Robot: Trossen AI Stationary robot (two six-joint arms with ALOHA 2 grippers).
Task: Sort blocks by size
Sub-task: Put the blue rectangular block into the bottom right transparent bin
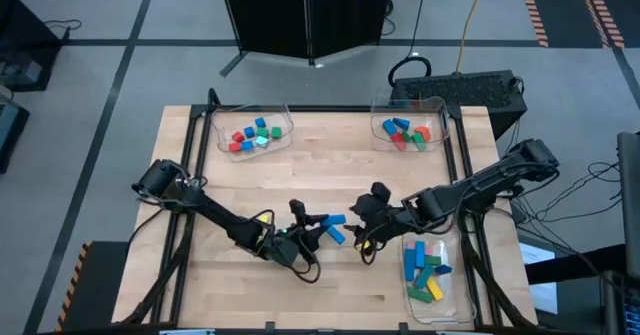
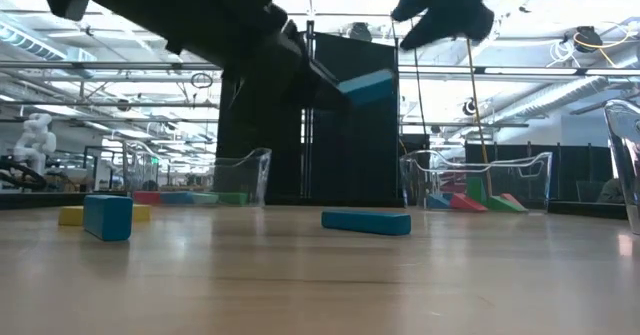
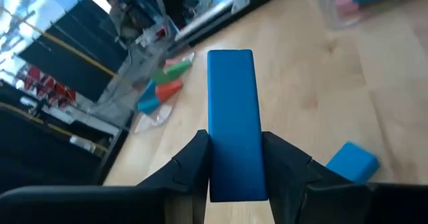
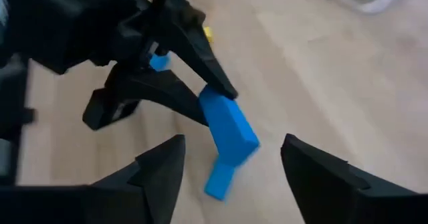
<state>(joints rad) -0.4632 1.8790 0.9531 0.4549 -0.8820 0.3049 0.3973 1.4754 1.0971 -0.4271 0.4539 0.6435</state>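
Blocks (image 1: 252,137) everywhere, and the one that matters is the long blue bar (image 3: 233,120), clamped up off the surface (image 1: 330,170) in the left end effector (image 1: 312,225), one finger (image 3: 190,167) pressed to each long side. Take that bar as our marker. Far off to its left, the low view shows a teal cube (image 2: 108,216) standing beside a yellow block (image 2: 70,215) on the wood. Beyond the bar on the left, a clear tray (image 1: 252,127) holds small pieces in red, blue and green. Right under the bar's free end lies a second blue bar (image 1: 335,234), flat on the surface; the low view catches it lying level (image 2: 366,221). Just right of the held bar hangs the right end effector (image 1: 362,237), fingers (image 4: 164,164) spread wide with nothing between them. Beyond the bar on the right, another clear tray (image 1: 410,125) carries red, blue and green pieces. Right of the bar and nearer the front edge, a third tray (image 1: 432,270) holds the longer bars in blue, green, pink and yellow.
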